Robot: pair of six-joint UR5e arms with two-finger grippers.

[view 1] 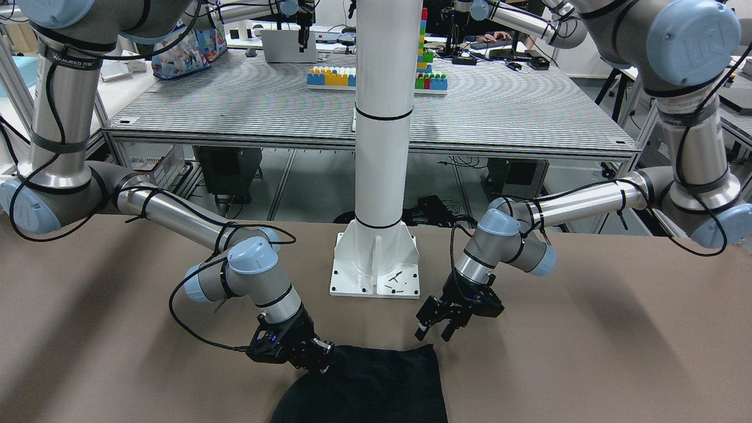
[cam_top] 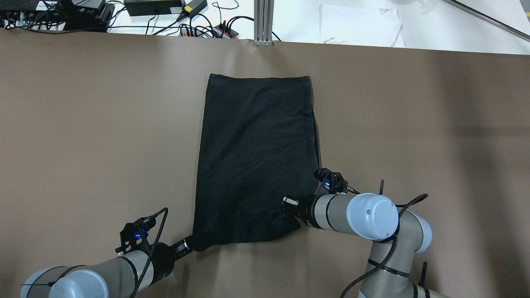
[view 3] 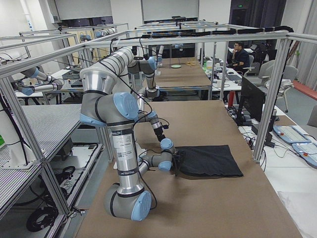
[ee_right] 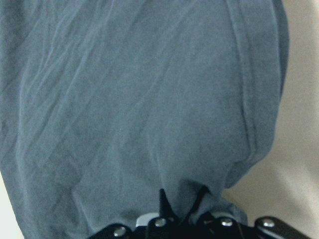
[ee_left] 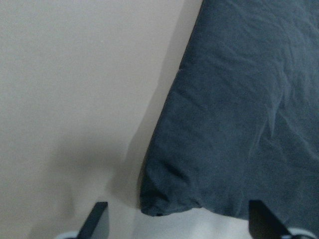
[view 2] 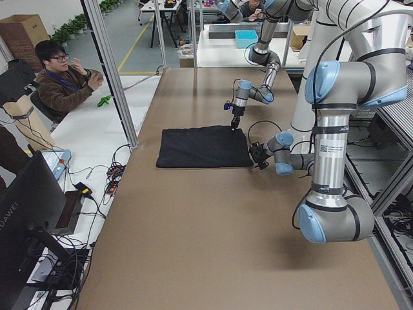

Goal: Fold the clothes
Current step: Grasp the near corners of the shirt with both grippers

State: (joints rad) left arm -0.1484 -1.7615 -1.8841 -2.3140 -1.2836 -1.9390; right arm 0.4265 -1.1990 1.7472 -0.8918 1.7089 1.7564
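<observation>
Preparing the next fold: right claw (view 1: 322,357) pinches a near corner of the black garment (cam_top: 256,157), spread flat on the counter (cam_top: 83,124); left claw (view 1: 433,336) hangs open over the other corner and likely must close before lifting.

A matte brown counter (cam_top: 83,124) fills the work cell, framed by silver aluminium posts (view 2: 108,64). Behind it stands a grey slatted-top metal workbench (view 1: 235,100) carrying bright plastic building blocks (view 1: 332,76). Black cables and power strips (cam_top: 198,27) lie on the white surface past the counter's far edge. A black flat monitor (view 2: 29,213) sits at one end. Farther off, a brown cardboard box (view 2: 22,26) and a row of green potted plants (view 2: 68,29) border the grey floor (view 2: 122,26).
</observation>
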